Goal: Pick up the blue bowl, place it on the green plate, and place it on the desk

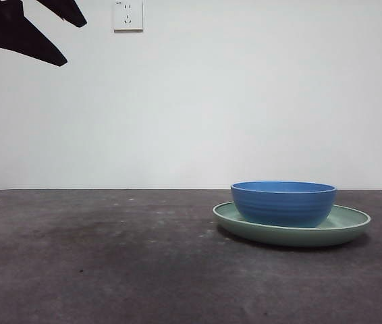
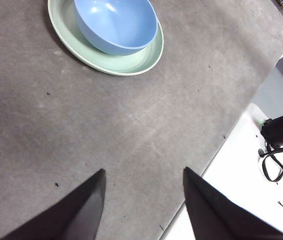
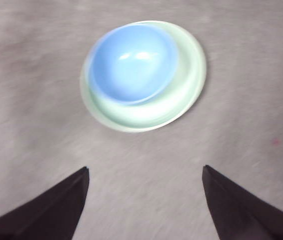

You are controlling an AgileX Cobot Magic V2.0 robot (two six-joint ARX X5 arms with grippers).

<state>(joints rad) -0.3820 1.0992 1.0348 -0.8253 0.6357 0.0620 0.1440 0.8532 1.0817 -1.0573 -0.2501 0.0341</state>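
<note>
The round, ridged, matte blue bowl [image 1: 283, 202] sits inside the wide, shallow mint-green plate [image 1: 353, 223] at the right of the rough dark desk [image 1: 96, 263], both grippers, left [image 2: 142, 200] and right [image 3: 145, 200], hover spread and empty, so the next step is probably gripping the bowl's rim to set it on the desk.

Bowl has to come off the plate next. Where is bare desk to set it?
Bare desk runs from the plate to the picture's left edge, and in front of it. The bowl fills the plate's middle. Both grippers, left and right, hang open above the desk.
</note>
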